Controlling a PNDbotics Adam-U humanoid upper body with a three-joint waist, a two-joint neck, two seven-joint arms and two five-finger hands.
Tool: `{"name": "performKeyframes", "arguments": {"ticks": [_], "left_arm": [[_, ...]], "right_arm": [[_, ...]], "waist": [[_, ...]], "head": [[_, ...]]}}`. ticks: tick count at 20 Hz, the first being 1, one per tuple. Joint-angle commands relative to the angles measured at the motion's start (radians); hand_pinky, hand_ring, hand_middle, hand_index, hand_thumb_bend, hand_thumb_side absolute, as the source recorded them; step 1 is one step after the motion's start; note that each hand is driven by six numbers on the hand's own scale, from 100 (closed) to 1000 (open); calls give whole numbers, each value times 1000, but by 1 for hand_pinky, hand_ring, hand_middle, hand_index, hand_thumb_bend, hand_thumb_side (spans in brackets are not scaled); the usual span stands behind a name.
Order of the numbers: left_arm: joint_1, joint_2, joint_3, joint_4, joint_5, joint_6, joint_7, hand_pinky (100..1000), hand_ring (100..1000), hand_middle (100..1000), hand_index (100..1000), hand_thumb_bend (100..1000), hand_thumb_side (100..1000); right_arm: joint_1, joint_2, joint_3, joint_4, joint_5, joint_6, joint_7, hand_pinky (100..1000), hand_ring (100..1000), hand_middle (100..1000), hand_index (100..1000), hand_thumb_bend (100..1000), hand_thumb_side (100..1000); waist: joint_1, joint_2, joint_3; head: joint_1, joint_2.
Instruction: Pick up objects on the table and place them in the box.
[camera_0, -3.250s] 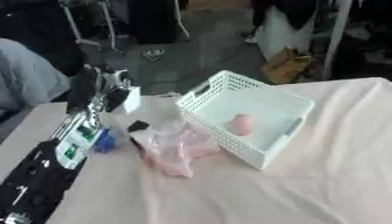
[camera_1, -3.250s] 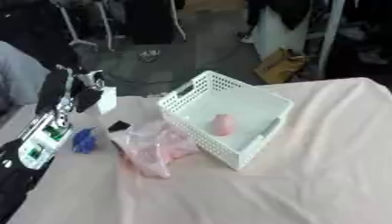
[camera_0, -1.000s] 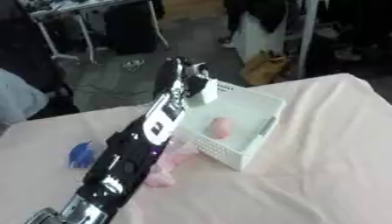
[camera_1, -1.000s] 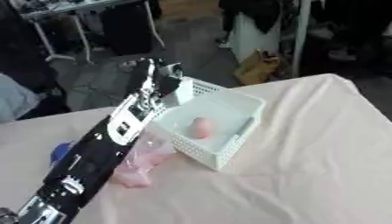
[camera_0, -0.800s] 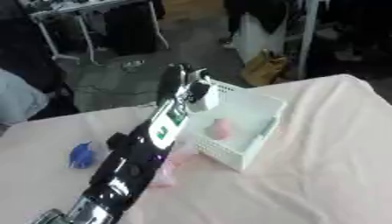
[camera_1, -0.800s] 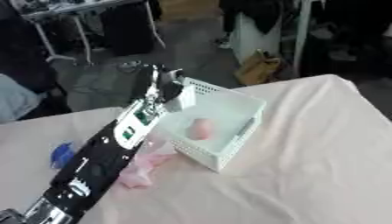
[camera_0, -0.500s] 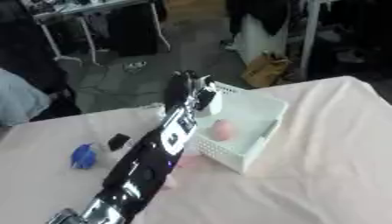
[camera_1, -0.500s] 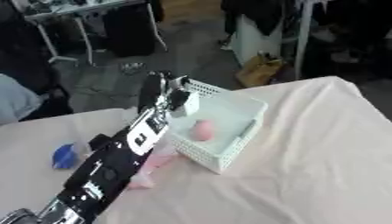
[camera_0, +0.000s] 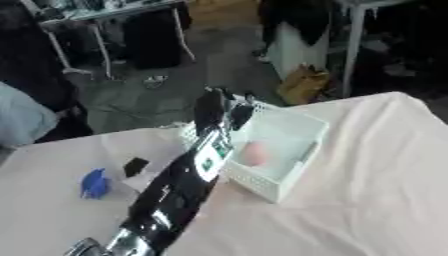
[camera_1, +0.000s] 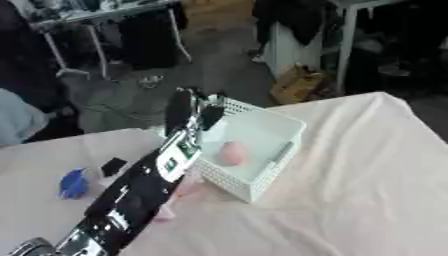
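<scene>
Moved: left hand (camera_0: 219, 106) now farther out, above the box's far left end.
Fingers: blurred, cannot tell.
Box: holds a pink lump (camera_0: 254, 152).
Table: blue thing (camera_0: 94, 183), black block (camera_0: 135, 166) left of the arm.
Hidden: pink bag (camera_1: 179, 192) mostly behind the arm.

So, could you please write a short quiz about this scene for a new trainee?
1. True or false: the white basket already holds a pink object.
2. Which hand reaches over the basket's far left corner? A) left hand B) right hand
3. Fill in: the blue object lies on the table to the ____ of the basket.

Key: 1 true; 2 A; 3 left.
</scene>
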Motion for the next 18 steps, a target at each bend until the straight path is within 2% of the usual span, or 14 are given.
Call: {"name": "performKeyframes", "arguments": {"ticks": [1,2,3,4,5,6,7,12,18], "left_arm": [[-36,9,-7,1,-28,-24,-45,274,615,604,757,504,831],[-38,9,-7,3,-40,-32,-67,316,665,655,791,512,843],[-41,8,-13,6,-56,-46,-97,580,881,889,946,566,916],[-43,9,-15,8,-74,-60,-128,679,959,960,1000,563,941],[-46,9,-15,8,-93,-75,-157,731,996,1000,1000,544,950],[-47,10,-12,7,-108,-86,-179,738,1000,1000,1000,551,955],[-48,11,-9,5,-122,-93,-195,784,1000,1000,1000,537,952],[-51,14,6,-1,-160,-95,-222,795,1000,1000,1000,511,956],[-52,25,-3,-16,-187,-98,-229,834,1000,1000,1000,498,969]], "right_arm": [[-20,-6,1,-15,-8,0,5,856,930,830,839,100,736],[-21,-5,0,-15,-8,0,5,856,930,830,839,100,736],[-22,-5,1,-15,-9,1,5,856,930,830,838,100,736],[-22,-4,1,-15,-9,1,6,856,930,830,838,100,737],[-22,-4,2,-15,-10,1,7,856,930,831,839,100,738],[-22,-4,3,-15,-10,1,7,856,930,831,839,100,738],[-22,-3,3,-15,-11,2,8,856,930,830,839,100,736],[-20,-3,3,-15,-11,3,10,856,930,830,839,100,737],[-15,-5,4,-15,-12,4,12,855,930,830,839,100,736]], "waist": [[9,4,-2],[9,4,-3],[9,4,-4],[9,4,-5],[10,3,-5],[10,3,-5],[10,2,-5],[10,1,-3],[9,-1,2]], "head": [[7,-12],[8,-12],[8,-12],[8,-12],[7,-11],[6,-10],[6,-9],[5,-6],[5,1]]}}
